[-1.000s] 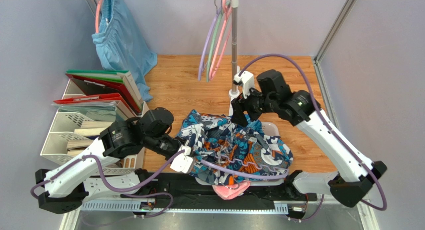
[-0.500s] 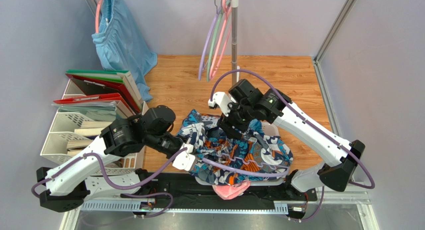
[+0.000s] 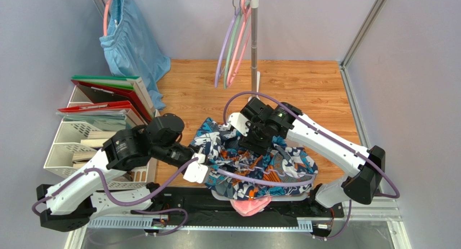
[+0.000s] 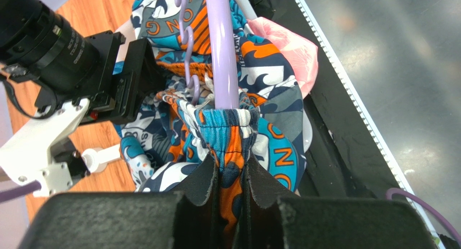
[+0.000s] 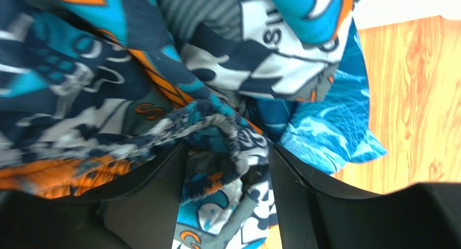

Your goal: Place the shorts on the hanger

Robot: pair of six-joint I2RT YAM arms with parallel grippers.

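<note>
The printed shorts (image 3: 254, 162) lie bunched on the table between both arms. The lavender hanger (image 3: 254, 180) lies across them; in the left wrist view its arm (image 4: 222, 54) runs into the gathered waistband (image 4: 227, 122). My left gripper (image 3: 201, 165) is shut on the waistband fabric of the shorts (image 4: 231, 165). My right gripper (image 3: 253, 144) is down on the far side of the shorts; its jaws stand open on either side of a fold of elastic hem (image 5: 230, 157), not closed on it.
A pink garment (image 3: 249, 206) lies at the near edge under the shorts. Light-blue shorts (image 3: 130, 44) hang at the back left. Purple, green and pink hangers (image 3: 232, 44) hang by the rack pole (image 3: 254, 54). A file tray (image 3: 92, 135) stands at the left.
My right arm has come down from the rack pole onto the shorts. My left gripper has kept its hold and shifted only slightly.
</note>
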